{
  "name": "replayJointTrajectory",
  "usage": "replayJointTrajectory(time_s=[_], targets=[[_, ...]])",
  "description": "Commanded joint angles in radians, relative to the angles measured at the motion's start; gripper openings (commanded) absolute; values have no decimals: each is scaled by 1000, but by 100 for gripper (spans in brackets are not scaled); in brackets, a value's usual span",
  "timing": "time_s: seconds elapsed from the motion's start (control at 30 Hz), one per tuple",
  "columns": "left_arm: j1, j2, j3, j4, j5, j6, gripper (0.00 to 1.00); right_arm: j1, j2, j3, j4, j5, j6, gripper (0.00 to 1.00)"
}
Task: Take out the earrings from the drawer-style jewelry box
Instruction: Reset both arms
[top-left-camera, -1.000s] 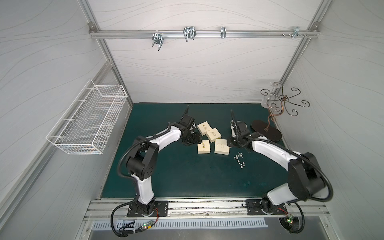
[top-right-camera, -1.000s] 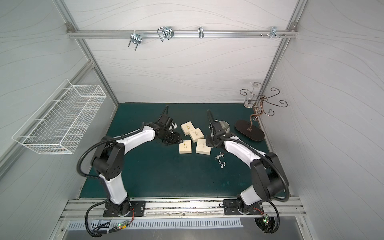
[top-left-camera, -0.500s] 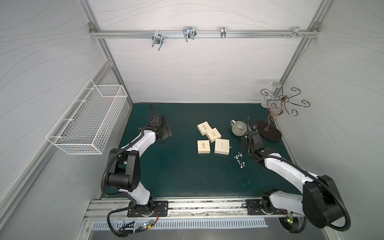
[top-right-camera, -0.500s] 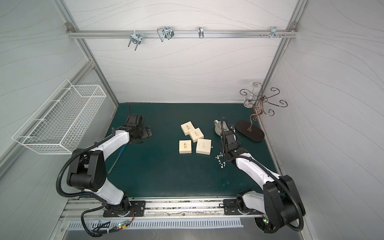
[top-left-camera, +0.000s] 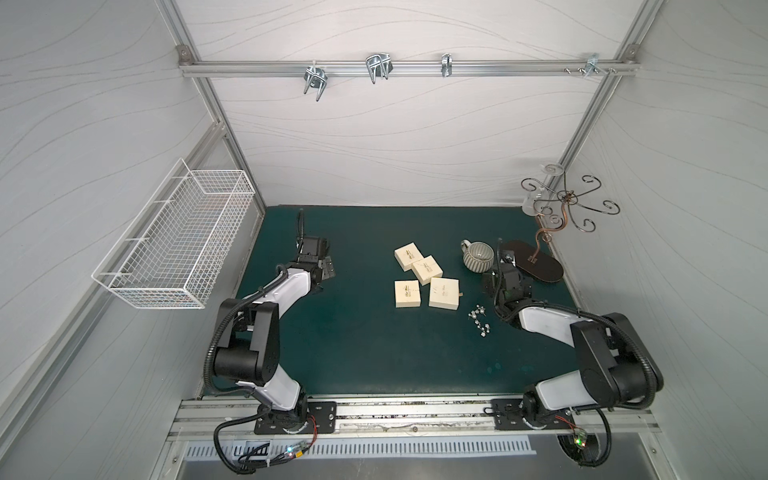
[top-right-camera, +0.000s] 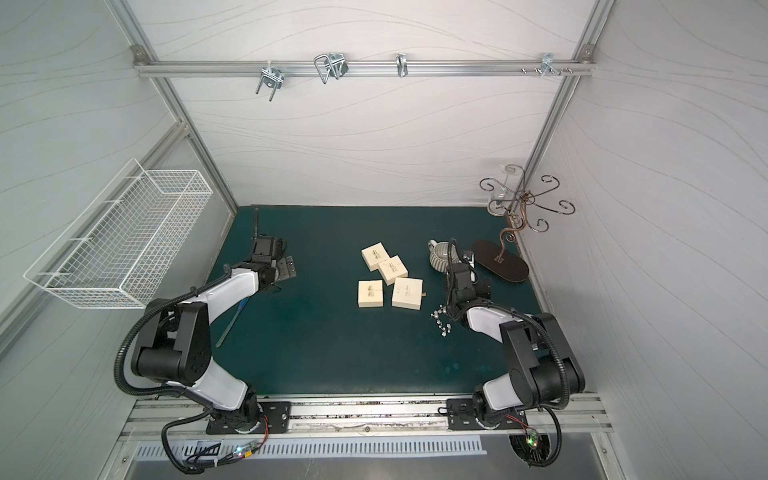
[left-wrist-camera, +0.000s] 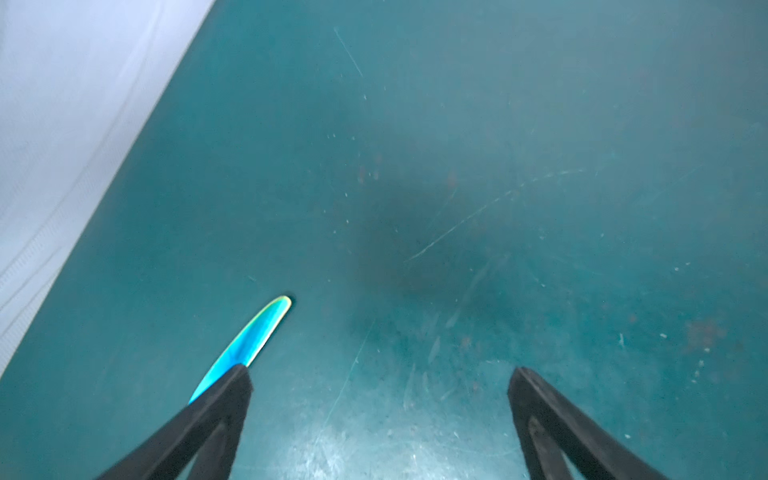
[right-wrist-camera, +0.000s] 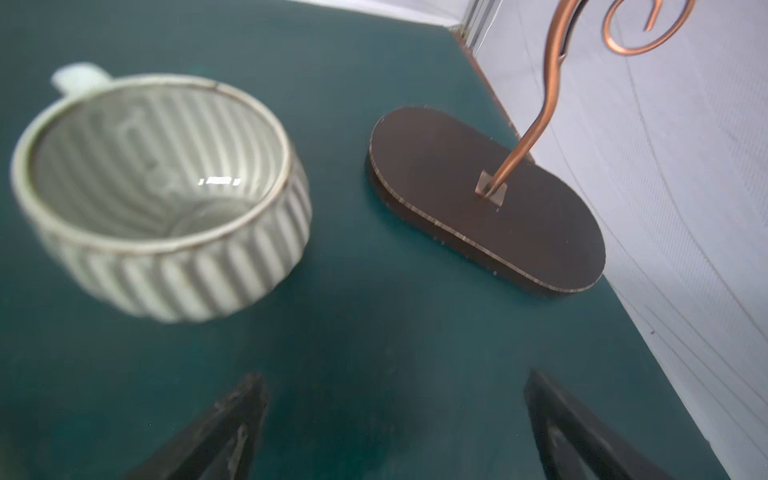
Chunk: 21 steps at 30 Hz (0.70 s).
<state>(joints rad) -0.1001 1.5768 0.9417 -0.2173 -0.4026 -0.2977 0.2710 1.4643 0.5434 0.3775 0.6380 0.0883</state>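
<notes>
Currently: find earrings (top-left-camera: 480, 320) loose on green mat (top-left-camera: 353, 332), seen in both top views (top-right-camera: 441, 319), outside every box. Count several tiny silvery pcs w/ small pale bead-like heads, strung in a short ragged line running toward robot; exact no. too small to tell. Place them just beside the cream box nearest the right arm, apart from it, between that box and the arm's white forearm.

Log four cream boxes (top-left-camera: 426, 270) grouped mid-mat: flat, squarish, dark script on lids. Put two farther ones corner to corner, two nearer ones side by side w/ a gap. Note small tab sticking out of side of box closest to earrings. Cannot tell whether any drawer stands open.

Record left gripper (left-wrist-camera: 382, 374) w/ fingers spread wide, nothing between, over bare mat toward left wall, well apart from boxes. See thin blue-green strip (left-wrist-camera: 249, 340) flat on mat, partly behind one finger in wrist view; contact unclear.

Record right gripper (right-wrist-camera: 397, 380) likewise spread wide, empty, low over mat, facing ribbed grey mug (right-wrist-camera: 158, 195) and dark oval base of copper jewellery stand (right-wrist-camera: 486, 199). Rate mug as upright, near base, not touching. Flag slight blur in that wrist view.

Also note white wire basket (top-left-camera: 178, 245) on left wall.
</notes>
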Motion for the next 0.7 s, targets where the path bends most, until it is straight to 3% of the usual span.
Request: replayJointTrajectory(time_s=[0.0, 0.1, 0.3, 0.37, 0.57, 0.67], targets=[[-4, -33, -10, 64, -25, 9, 100, -59, 41, 18, 141, -85, -51, 99], [-3, -32, -10, 65, -22, 11, 100, -125, 91, -34, 297, -261, -42, 99], [-3, -44, -23, 81, -4, 20, 100, -133, 81, -94, 374, -390, -71, 99], [-3, -40, -18, 81, 6, 26, 100, -132, 119, -140, 515, -371, -77, 99], [-1, -53, -39, 111, 46, 72, 100, -117, 105, -132, 479, -337, -80, 99], [0, -58, -85, 152, -24, 164, 99, -117, 105, -132, 477, -337, -80, 99]])
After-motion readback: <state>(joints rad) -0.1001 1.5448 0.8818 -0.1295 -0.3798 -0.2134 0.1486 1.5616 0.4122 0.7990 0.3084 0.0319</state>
